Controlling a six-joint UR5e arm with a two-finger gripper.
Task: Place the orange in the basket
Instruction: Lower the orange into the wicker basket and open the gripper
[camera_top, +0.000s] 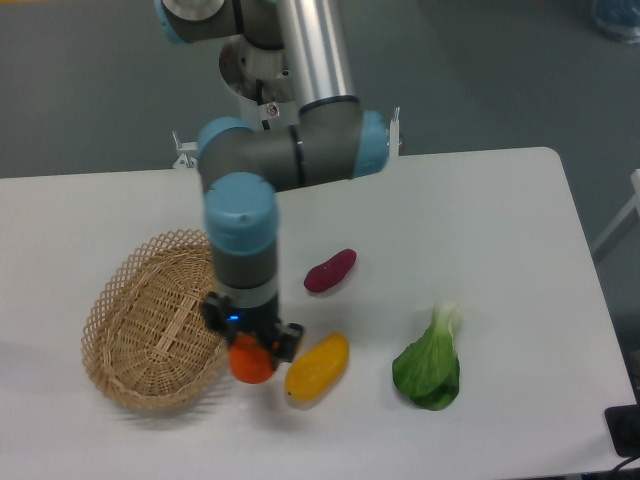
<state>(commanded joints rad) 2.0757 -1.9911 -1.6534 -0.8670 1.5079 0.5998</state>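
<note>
Orange (252, 362) gripped in pincer (251, 345) at basket (130, 330) rim.

Silver-grey tubular arm (305, 60), light-blue joint caps, dark grey joint housings, black jaws unit with small blue light.

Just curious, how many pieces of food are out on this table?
4: the orange in the gripper at the basket edge, yellow mango beside it, purple sweet potato mid-table, bok choy right.
</note>
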